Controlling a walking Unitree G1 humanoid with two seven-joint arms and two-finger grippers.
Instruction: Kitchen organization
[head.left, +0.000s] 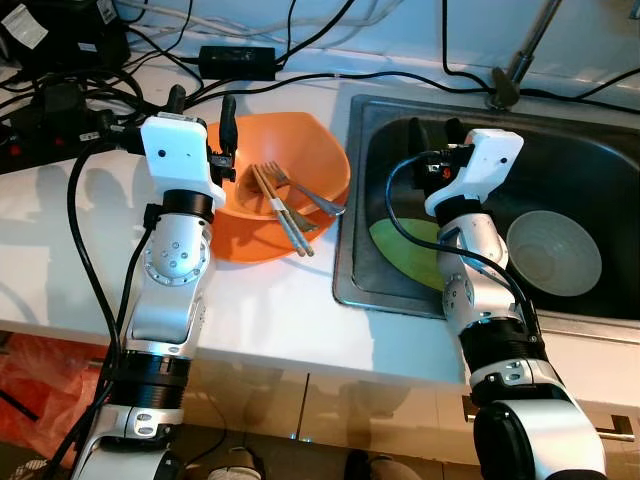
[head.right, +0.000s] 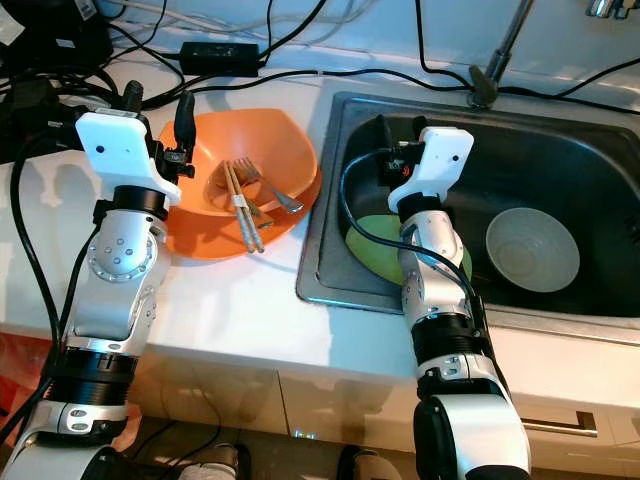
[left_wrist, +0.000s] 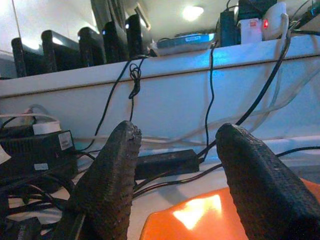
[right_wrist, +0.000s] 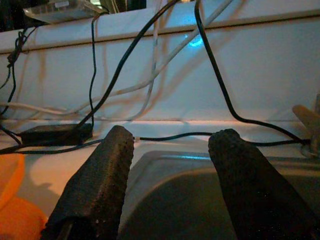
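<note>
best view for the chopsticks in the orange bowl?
Left eye view: the chopsticks lie partly in the orange bowl beside a fork. Right eye view shows the same, slightly smaller. Left wrist view catches just the bowl's rim; right wrist view an orange edge.

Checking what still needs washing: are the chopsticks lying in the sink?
No, the chopsticks rest in the orange bowl on the counter.

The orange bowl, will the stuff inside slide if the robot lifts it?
Probably. The chopsticks and fork lie loose in the orange bowl, chopsticks poking over its rim, so they may slide or fall. The bowl looks plastic, likely light.
</note>
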